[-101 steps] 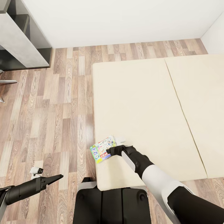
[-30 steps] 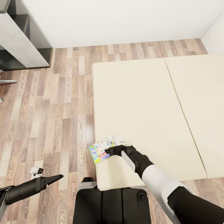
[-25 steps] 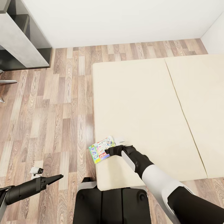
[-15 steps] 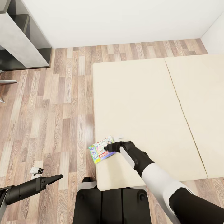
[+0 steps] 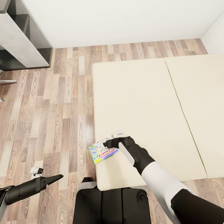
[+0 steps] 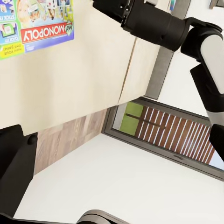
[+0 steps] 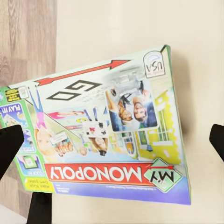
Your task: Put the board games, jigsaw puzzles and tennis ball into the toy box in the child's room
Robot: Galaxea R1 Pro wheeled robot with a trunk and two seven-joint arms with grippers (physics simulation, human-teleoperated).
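Note:
The white-and-green board game point(image 5: 102, 150), lettered MY MONOPOLY, lies flat at the near left corner of the bed point(image 5: 140, 99), with one corner overhanging the mattress edge. My right gripper point(image 5: 109, 143) hovers at the box's far edge. In the right wrist view it is open point(image 7: 113, 141), its black fingertips point(image 7: 9, 145) wide apart on either side of the box point(image 7: 107, 140), and I cannot tell if they touch it. My left gripper point(image 5: 58, 178) hangs low over the floor at the near left, holding nothing. In its own view one finger point(image 6: 14, 161) sits at the picture's edge, with the box point(image 6: 32, 25) beyond.
A dark grey cabinet with a pale top point(image 5: 21, 40) stands at the far left against the white wall. Wood floor point(image 5: 59, 105) runs between it and the bed. My own black base point(image 5: 112, 203) sits at the bed's near edge.
The right gripper has crept across the box toward its far edge, uncovering the red MONOPOLY strip. The box slid slightly left earlier. The left arm has not moved.

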